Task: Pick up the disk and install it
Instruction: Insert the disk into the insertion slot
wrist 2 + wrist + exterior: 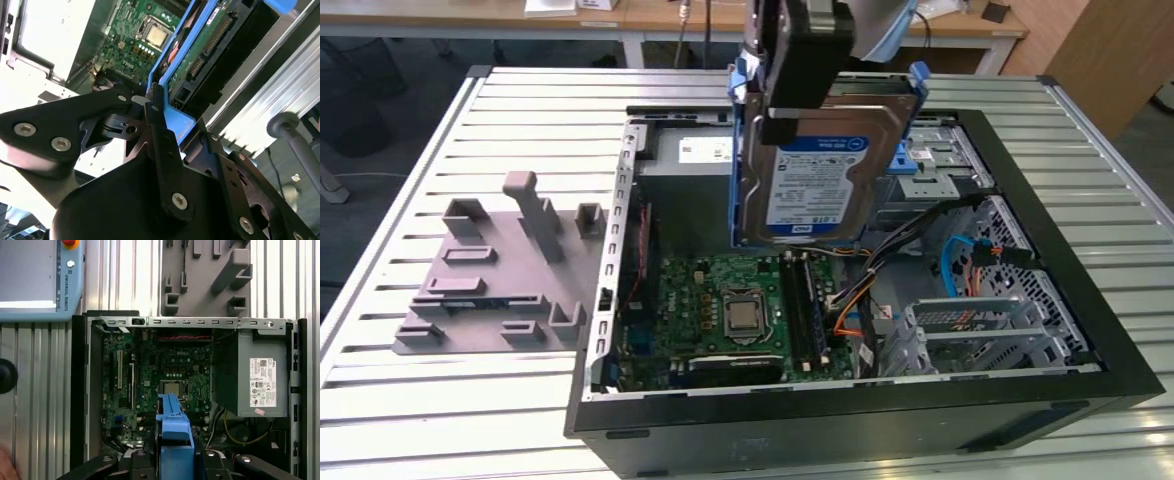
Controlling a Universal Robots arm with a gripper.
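My gripper is shut on the disk and holds it upright above the open computer case. The disk is a silver hard drive with a white-and-blue label facing the camera and blue rails along its sides. In the second wrist view the black fingers clamp the blue rail, with the disk and its connector edge running away from them. In the first wrist view the disk shows edge-on as a blue strip over the green motherboard.
A grey power-supply box fills one corner of the case. A metal drive cage and loose cables lie at the exterior view's right. A grey fixture plate with upright pegs sits on the slatted table. A teach pendant lies beside the case.
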